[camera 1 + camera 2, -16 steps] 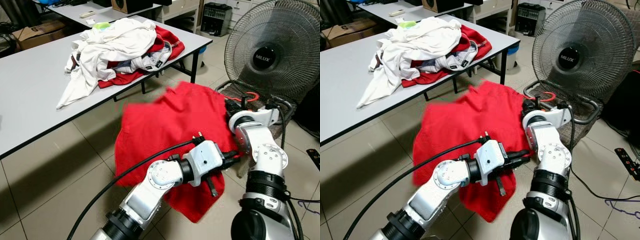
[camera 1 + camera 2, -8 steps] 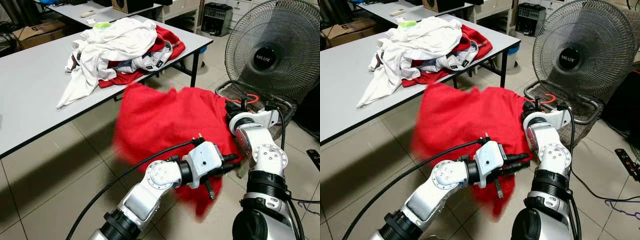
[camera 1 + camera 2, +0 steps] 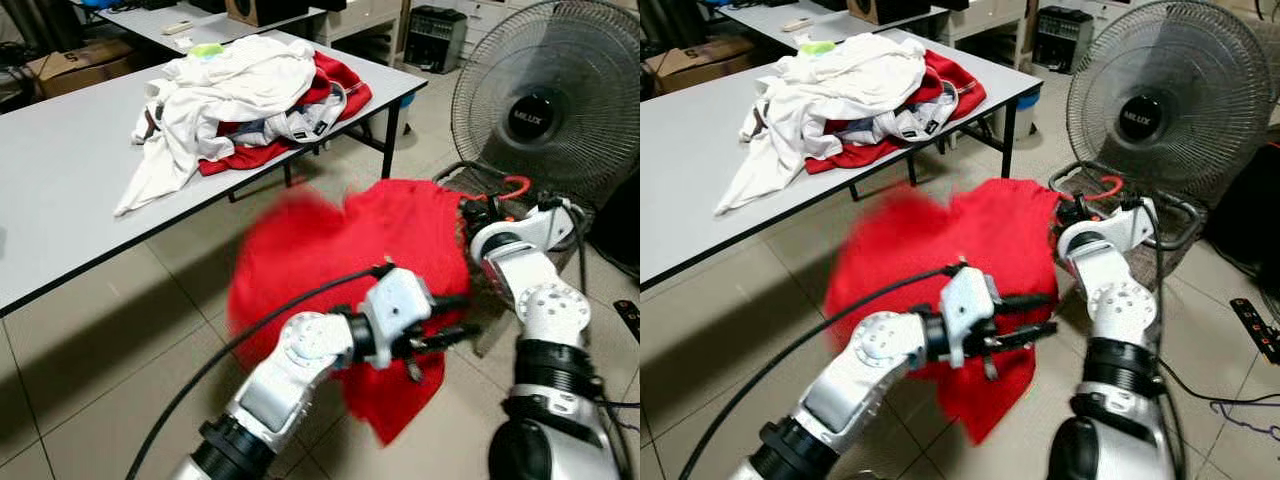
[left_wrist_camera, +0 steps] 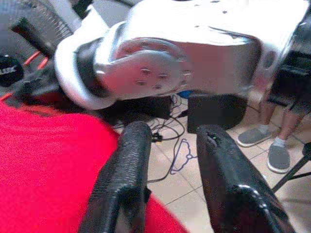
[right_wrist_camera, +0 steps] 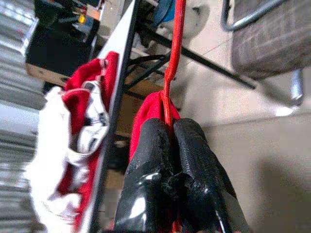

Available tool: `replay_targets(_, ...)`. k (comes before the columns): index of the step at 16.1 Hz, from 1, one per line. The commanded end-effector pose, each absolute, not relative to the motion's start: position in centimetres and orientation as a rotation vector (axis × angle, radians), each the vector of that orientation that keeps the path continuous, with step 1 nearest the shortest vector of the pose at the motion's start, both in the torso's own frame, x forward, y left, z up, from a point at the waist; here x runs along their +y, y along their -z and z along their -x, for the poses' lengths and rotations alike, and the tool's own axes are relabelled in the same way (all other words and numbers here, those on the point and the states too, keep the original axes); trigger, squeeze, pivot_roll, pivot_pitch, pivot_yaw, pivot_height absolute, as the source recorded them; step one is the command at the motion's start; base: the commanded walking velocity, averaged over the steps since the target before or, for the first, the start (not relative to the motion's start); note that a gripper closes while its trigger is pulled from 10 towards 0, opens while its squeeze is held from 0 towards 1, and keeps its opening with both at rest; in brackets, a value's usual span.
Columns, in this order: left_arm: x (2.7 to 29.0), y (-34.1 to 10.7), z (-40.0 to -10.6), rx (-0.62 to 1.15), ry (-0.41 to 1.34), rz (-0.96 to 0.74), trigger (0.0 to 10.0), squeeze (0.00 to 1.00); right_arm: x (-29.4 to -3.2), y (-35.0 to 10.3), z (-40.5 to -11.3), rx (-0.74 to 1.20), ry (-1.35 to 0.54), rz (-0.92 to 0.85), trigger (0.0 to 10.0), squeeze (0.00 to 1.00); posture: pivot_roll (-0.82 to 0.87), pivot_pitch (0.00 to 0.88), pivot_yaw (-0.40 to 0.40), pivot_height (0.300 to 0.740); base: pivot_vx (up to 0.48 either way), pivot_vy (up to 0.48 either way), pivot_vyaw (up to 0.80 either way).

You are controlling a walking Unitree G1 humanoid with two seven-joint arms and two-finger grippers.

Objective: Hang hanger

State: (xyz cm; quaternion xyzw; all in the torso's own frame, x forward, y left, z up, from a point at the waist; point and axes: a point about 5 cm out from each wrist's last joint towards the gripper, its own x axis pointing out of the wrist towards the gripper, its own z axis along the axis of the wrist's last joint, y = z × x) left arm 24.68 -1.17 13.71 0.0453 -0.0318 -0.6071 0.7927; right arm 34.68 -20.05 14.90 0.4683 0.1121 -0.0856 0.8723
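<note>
Setting is reading as an office or lab workroom. Long white tables (image 3: pixel 60 200) are standing on a tiled floor (image 3: pixel 90 370), one carrying a clothes pile (image 3: pixel 245 95). A pedestal fan (image 3: pixel 545 95), cardboard box (image 3: pixel 75 62) and loose cables (image 4: pixel 172 131) are sitting around.

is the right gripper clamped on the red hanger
Yes, in the right wrist view the right gripper has both black fingers pressed together on the thin red hanger.

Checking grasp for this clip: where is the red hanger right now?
The red hanger is pinched between the right gripper's fingers, its hook poking up by the fan, with the red garment draped from it.
</note>
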Motion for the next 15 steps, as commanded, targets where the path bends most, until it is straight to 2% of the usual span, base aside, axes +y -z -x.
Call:
replay_targets(1, -0.2, -14.0, -25.1, -0.064, 1.278, -0.095, 10.0, 0.73, -19.6, -14.2, -34.2, 0.294, 0.132, -0.813, 10.0, 0.0, -0.04, 0.0, -0.002, 0.74, 0.0, 0.0, 0.0)
replay_targets(2, 1.1, -13.9, -25.3, -0.036, 1.263, -0.082, 10.0, 0.0, -20.0, -13.3, -33.6, 0.343, 0.111, -0.633, 10.0, 0.0, -0.04, 0.0, -0.004, 0.74, 0.0, 0.0, 0.0)
replay_targets(5, 3.7, -14.0, -25.6, 0.011, 1.246, -0.048, 10.0, 0.0, -21.1, -11.7, -32.2, 0.416, 0.085, -0.47, 10.0, 0.0, -0.04, 0.0, -0.004, 0.74, 0.0, 0.0, 0.0)
replay_targets(9, 7.5, -13.1, -27.1, 0.092, 1.001, -0.121, 10.0, 0.0, -21.2, -10.6, -29.9, 0.433, -0.064, -0.276, 10.0, 0.0, -0.04, 0.0, 0.005, 0.74, 0.0, 0.0, 0.0)
replay_targets(10, 8.8, -12.5, -27.3, 0.147, 0.907, -0.138, 10.0, 0.0, -20.8, -10.6, -28.8, 0.412, -0.151, -0.154, 10.0, 0.0, -0.04, 0.0, 0.007, 0.74, 0.0, 0.0, 0.0)
replay_targets(11, 9.2, -12.4, -27.3, 0.155, 0.874, -0.13, 10.0, 0.0, -20.7, -10.3, -28.2, 0.429, -0.174, -0.117, 10.0, 0.0, -0.03, 0.0, 0.013, 0.74, 0.0, 0.0, 0.68)
replay_targets(13, 11.4, -11.4, -27.2, 0.2, 0.689, -0.16, 10.0, 0.0, -20.5, -10.0, -26.5, 0.413, -0.22, 0.06, 10.0, 0.0, -0.04, 0.0, 0.021, 0.74, 0.0, 0.0, 0.8)
replay_targets(15, 13.3, -10.5, -27.0, 0.243, 0.573, -0.172, 10.0, 0.0, -20.4, -10.3, -25.7, 0.368, -0.223, 0.089, 10.0, 0.0, -0.04, 0.0, 0.024, 0.74, 0.0, 0.0, 0.8)
